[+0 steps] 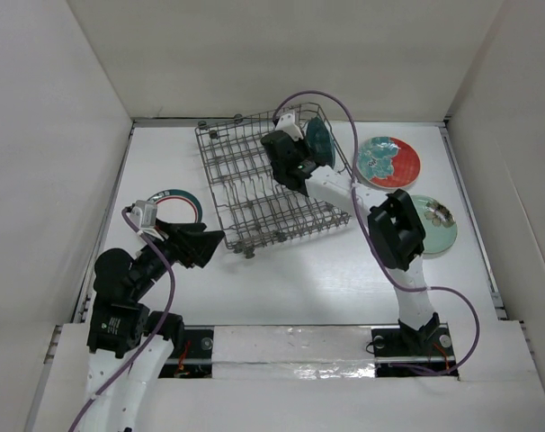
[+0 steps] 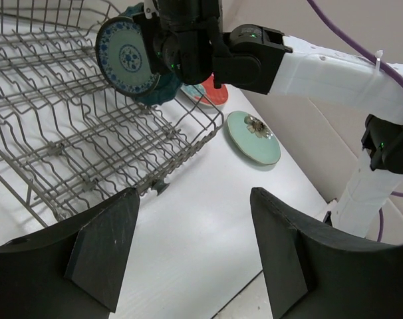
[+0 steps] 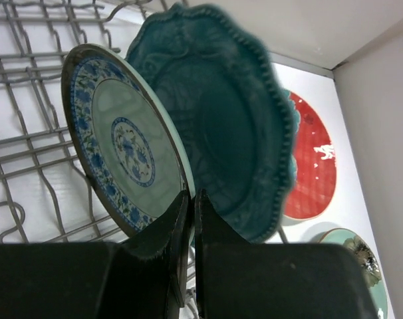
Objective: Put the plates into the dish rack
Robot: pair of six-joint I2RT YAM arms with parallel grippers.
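Loading the second plate: the right end effector (image 3: 190, 219) is clamped on the patterned plate (image 3: 122, 139), held upright at the rack's (image 1: 245, 180) 2 o'clock corner beside the scalloped plate (image 3: 221, 133). Next it probably needs seating between tines, then release; the left end effector (image 2: 193, 199) hangs apart

Top view: bright, even, diffuse light from overhead. The flat white table (image 1: 281, 270) and the walls sit near clipping and show little surface texture. Shadows under the large grey wire dish rack (image 1: 254, 193) and both arms are faint and soft-edged. Streaky glare on the glossy white strip (image 1: 290, 346) at the near edge. Sharp across the frame.

Left wrist view: mid-distance crisp. The left gripper (image 2: 193, 199) is a dark, underexposed, slightly soft foreground.

Right wrist view: the small round teal patterned plate (image 3: 122, 139) is in fair focus. The dark teal scalloped plate (image 3: 235, 133) has a fuzzy, blurred rim. The right gripper (image 3: 193, 199) is a near-black silhouette without detail.
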